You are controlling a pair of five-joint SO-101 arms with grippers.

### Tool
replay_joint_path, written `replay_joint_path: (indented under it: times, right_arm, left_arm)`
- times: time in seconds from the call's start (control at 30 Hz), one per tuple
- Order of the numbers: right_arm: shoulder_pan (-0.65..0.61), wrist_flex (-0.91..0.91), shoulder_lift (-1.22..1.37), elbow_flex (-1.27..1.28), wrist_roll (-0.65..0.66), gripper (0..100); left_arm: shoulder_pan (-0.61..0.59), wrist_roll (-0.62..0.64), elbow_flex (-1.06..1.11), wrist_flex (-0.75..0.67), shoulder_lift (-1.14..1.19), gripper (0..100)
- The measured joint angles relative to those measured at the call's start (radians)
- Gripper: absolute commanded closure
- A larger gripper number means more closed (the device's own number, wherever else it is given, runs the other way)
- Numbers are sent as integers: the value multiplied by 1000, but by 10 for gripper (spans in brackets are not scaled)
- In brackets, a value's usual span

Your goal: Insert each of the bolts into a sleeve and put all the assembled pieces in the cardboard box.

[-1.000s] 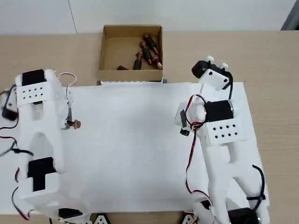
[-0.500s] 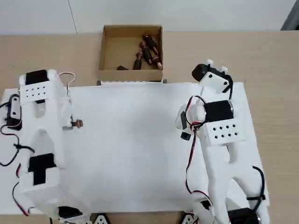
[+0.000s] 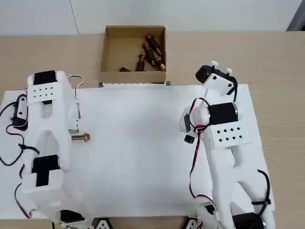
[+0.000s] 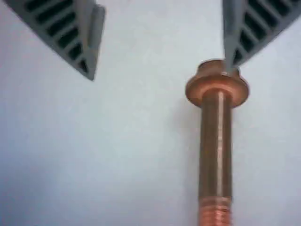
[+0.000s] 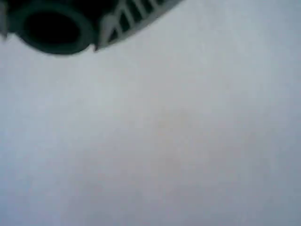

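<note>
Left gripper [image 4: 161,68] is wide open, one finger tip touching the bolt [image 4: 216,141] head. Right gripper [image 3: 188,130] holds a black sleeve [image 5: 51,28].

No text, label, number or sign can be read anywhere in these views. The cardboard box [image 3: 108,52], the white sheet [image 3: 138,157] on the tabletop [image 3: 276,57] and the copper-coloured bolt [image 4: 217,141] all show plain, unmarked surfaces.
</note>
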Motion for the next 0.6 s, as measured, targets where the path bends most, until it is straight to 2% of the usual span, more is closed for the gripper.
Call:
replay_joint_path:
  times: [0.13,0.37,0.6]
  right_arm:
    - [0,0,0,0,0,995]
    - [0,0,0,0,0,995]
    - [0,0,0,0,0,995]
  left_arm:
    - [0,-236,0,0,0,827]
    - [0,-821,-25,5,0,829]
    - [0,-1332,-141,38,0,830]
